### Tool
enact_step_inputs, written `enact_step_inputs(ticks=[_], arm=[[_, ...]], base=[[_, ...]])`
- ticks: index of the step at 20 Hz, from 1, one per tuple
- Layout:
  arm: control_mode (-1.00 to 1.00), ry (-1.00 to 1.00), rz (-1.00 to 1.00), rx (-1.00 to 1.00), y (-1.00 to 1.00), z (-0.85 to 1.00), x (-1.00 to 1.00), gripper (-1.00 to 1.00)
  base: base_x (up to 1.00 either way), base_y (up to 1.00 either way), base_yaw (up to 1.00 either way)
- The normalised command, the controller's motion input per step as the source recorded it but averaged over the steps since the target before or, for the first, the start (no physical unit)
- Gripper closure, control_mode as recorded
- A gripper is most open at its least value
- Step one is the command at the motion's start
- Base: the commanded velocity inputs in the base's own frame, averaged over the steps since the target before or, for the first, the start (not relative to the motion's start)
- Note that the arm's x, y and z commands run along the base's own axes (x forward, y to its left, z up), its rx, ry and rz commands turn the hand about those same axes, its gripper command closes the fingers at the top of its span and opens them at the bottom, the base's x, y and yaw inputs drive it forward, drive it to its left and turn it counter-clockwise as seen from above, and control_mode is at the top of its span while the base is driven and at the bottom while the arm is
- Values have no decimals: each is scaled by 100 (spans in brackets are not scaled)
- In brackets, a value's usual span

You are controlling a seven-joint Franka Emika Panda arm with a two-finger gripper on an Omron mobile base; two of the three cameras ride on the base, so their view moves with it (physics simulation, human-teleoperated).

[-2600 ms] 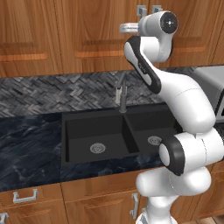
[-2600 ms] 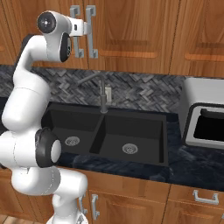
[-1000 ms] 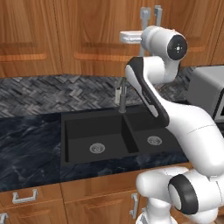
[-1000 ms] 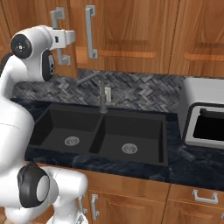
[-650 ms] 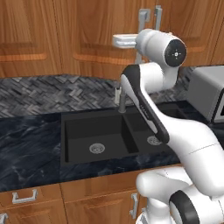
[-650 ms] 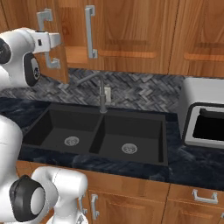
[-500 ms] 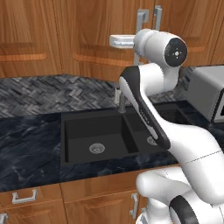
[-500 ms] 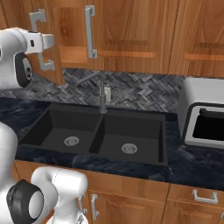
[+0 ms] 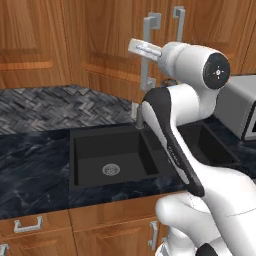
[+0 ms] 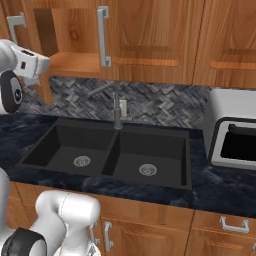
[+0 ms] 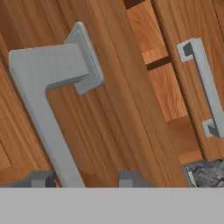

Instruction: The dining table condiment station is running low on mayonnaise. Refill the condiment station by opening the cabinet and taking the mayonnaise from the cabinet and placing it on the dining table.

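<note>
The cabinet's point(image 10: 150, 30) left door point(image 9: 107, 45) stands swung out, and a bare wooden shelf point(image 10: 75, 62) shows behind it. My gripper point(image 11: 83, 179) is at that door's long silver handle point(image 11: 48, 118). The bar passes between the fingertips point(image 11: 129, 178). One tip sits close to the bar and the other stands clear of it, so the jaws are open. From the base, the gripper point(image 9: 136, 46) reaches the handle point(image 9: 149, 55) from the right. In the right base view the gripper point(image 10: 42, 64) sits at the far left. The neighbouring door point(image 11: 188, 87) is closed. The mayonnaise and the dining table are out of view.
Below the cabinet lies a black marble counter point(image 10: 220, 187) with a double sink point(image 10: 115, 152) and a faucet point(image 10: 117, 107). A silver oven point(image 10: 235, 132) stands at the right end. Drawers with short handles point(image 9: 27, 225) run under the counter.
The left door has swung farther open as my gripper pulled its handle leftward. The jaws have spread apart from the bar.
</note>
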Motion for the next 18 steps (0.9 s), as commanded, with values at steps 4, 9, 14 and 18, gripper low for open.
enact_step_inputs(ticks=[4,9,14,18], arm=[[-100,0,8,44,-97,12,-35,-100],[-100,6,9,46,-100,14,-9,-100],[-100,17,18,39,-76,-7,17,-100],[-100,24,31,32,-1,-54,96,-100]], base=[[0,0,0],[0,0,0],[0,0,0],[0,0,0]])
